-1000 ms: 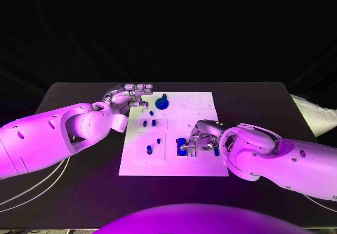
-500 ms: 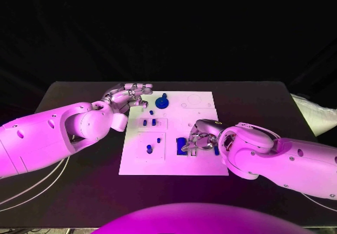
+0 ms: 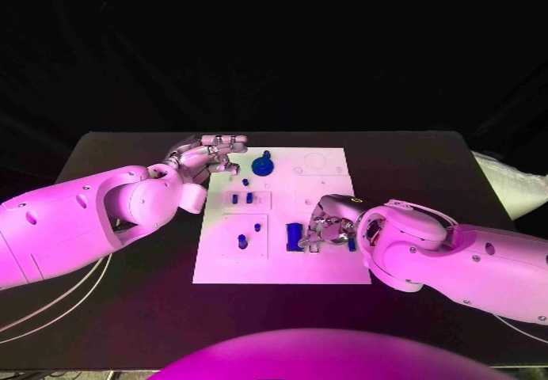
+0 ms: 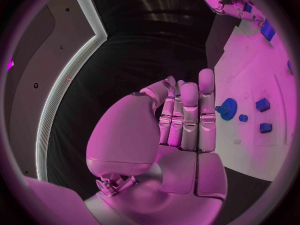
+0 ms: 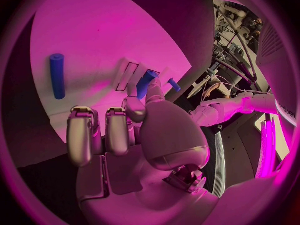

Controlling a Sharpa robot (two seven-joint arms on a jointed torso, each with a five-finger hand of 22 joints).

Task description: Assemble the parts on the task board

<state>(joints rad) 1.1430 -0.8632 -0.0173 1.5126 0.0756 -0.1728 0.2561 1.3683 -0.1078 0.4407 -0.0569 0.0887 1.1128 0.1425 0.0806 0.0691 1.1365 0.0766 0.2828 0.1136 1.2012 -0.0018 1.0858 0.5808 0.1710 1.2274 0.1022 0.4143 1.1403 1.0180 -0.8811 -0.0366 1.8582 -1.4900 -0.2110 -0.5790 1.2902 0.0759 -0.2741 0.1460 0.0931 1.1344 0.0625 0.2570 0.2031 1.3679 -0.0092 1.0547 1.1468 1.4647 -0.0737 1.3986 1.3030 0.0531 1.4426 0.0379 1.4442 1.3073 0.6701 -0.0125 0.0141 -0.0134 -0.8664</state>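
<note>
At the white rectangular task board on the black surface, the right hand is empty beside a blue cylinder lying in its slot, while the left hand, fingers curled, holds nothing.

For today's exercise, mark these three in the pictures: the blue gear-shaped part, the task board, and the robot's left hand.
blue gear-shaped part [image 3: 264, 167], head view, on its round disc.
task board [image 3: 279, 269], head view, on its bare near edge.
left hand [image 3: 209, 155], head view, on the middle of the hand.
</note>
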